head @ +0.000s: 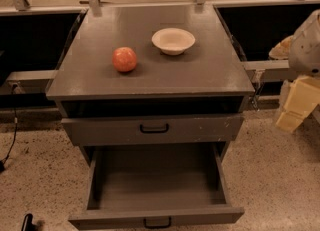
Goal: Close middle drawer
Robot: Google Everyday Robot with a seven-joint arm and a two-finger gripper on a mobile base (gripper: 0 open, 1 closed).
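Grey middle drawer [157, 185] open; gripper [297, 106] far right.

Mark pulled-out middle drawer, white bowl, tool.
Pulled-out grey middle drawer [155, 185]: camera view, bare box floor.
Shallow white round bowl [173, 40]: camera view, inner hollow.
Pale yellow tool [295, 109]: camera view, right edge, its middle.

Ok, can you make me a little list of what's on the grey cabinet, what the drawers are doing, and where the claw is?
cabinet: grey, with things on top
on top: round red fruit on the left, pale bowl to its right and further back, not touching
top drawer: out a little
middle drawer: pulled far out, nothing seen inside
claw: not in view; only part of the arm shows at the right edge
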